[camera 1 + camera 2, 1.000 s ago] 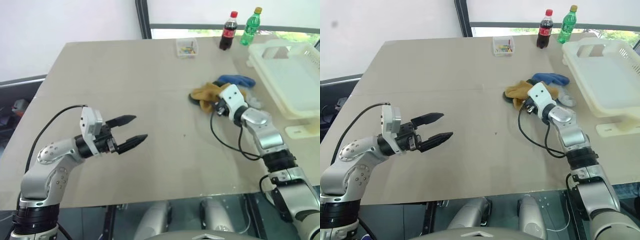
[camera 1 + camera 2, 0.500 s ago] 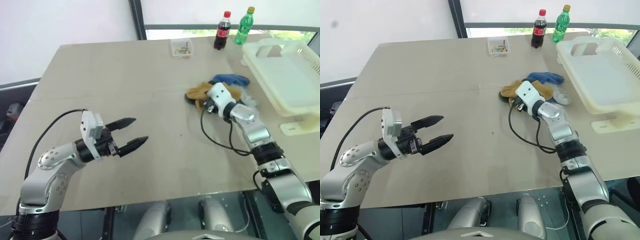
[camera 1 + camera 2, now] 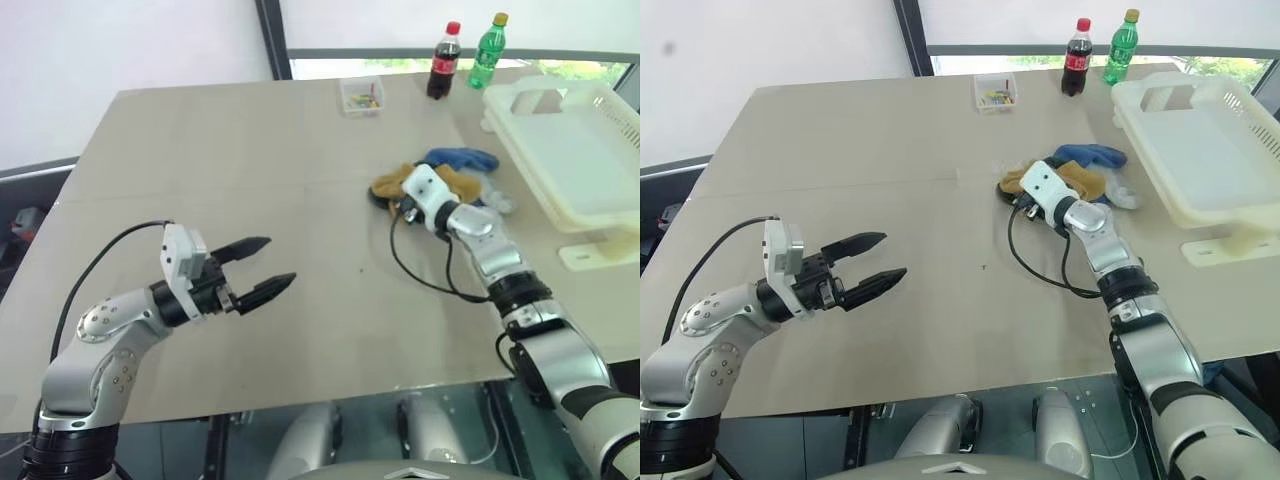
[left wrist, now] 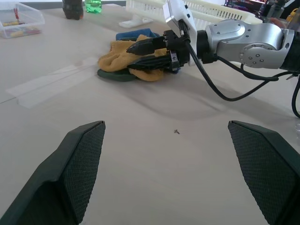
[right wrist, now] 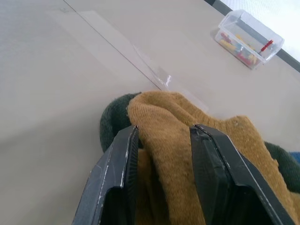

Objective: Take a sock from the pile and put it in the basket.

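jaws astride mustard sock (image 5: 187, 136), right gripper (image 5: 161, 136), pile (image 3: 440, 180)

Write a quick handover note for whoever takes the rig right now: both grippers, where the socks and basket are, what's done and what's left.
Left gripper: open, empty, held over the bare beige table.
Right gripper: fingers astride a fold of the mustard-yellow sock in the small loose sock pile; grip not confirmed.
Large pale cream slotted plastic basket: at the table's right edge, beside the pile; no sock seen inside.
Done: right gripper is at the pile.
Left: close, lift the sock, drop it in the basket.
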